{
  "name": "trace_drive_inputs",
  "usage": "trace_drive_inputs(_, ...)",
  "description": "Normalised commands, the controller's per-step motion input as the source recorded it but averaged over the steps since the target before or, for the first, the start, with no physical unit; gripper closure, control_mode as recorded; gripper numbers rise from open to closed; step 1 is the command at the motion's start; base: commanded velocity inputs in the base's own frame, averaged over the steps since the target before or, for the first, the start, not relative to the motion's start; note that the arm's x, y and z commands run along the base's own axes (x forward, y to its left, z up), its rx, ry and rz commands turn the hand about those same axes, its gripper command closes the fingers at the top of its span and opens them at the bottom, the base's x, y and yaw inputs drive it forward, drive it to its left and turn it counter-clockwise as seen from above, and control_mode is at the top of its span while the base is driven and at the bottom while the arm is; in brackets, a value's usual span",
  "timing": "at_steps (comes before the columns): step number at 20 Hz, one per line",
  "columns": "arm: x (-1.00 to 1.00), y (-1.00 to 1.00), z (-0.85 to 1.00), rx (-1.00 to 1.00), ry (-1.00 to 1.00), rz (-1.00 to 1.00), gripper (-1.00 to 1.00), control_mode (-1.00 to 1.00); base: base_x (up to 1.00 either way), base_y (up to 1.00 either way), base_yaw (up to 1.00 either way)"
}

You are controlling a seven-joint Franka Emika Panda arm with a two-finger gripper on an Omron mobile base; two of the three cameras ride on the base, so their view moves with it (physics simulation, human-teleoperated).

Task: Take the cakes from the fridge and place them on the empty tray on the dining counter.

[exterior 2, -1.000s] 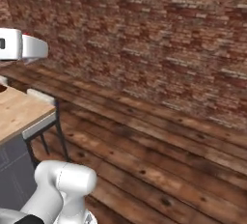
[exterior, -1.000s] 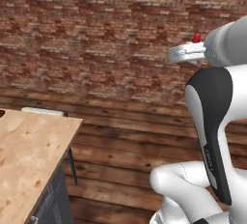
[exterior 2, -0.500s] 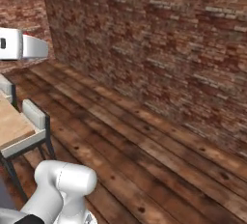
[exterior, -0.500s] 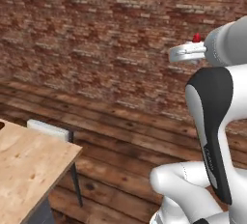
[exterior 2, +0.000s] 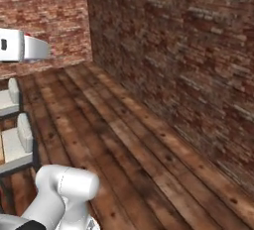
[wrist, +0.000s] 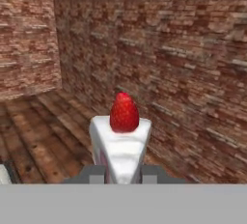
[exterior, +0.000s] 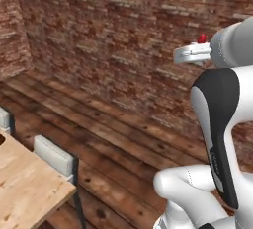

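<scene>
Fingers point(wrist: 102, 174) clamp the white wedge cake slice with red strawberry top point(wrist: 120, 146), upright. Red brick wall point(wrist: 193, 49) ahead; dark plank floor point(wrist: 43, 131) below.

The white robot arm with dark joints point(exterior: 217, 124) bends up tall and then reaches forward, with its hand held high in the air. Its two-finger gripper point(wrist: 117, 174) points straight ahead. The two small dark fingertips point(wrist: 91, 174) are pressed close, squeezing a little white cake slice with a red berry on top point(wrist: 120, 146) between them.
</scene>
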Motion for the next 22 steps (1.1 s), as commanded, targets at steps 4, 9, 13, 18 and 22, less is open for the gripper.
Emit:
trace_drive_inputs(4, 0.00, 0.00, 0.00, 0.00, 0.00, 0.00, 1.00, 1.00, 1.00, -0.21, 0.52)
trace_drive_inputs(9, 0.00, 0.00, 0.00, 0.00, 0.00, 0.00, 1.00, 1.00, 1.00, -0.23, 0.56)
trace_drive_inputs(13, 0.00, 0.00, 0.00, 0.00, 0.00, 0.00, 1.00, 1.00, 0.94, -0.27, 0.60)
trace_drive_inputs(18, 0.00, 0.00, 0.00, 0.00, 0.00, 0.00, 1.00, 1.00, 0.65, -0.34, 0.63)
trace_drive_inputs(22, 0.00, 0.00, 0.00, 0.00, 0.00, 0.00, 1.00, 1.00, 0.54, -0.43, 0.61)
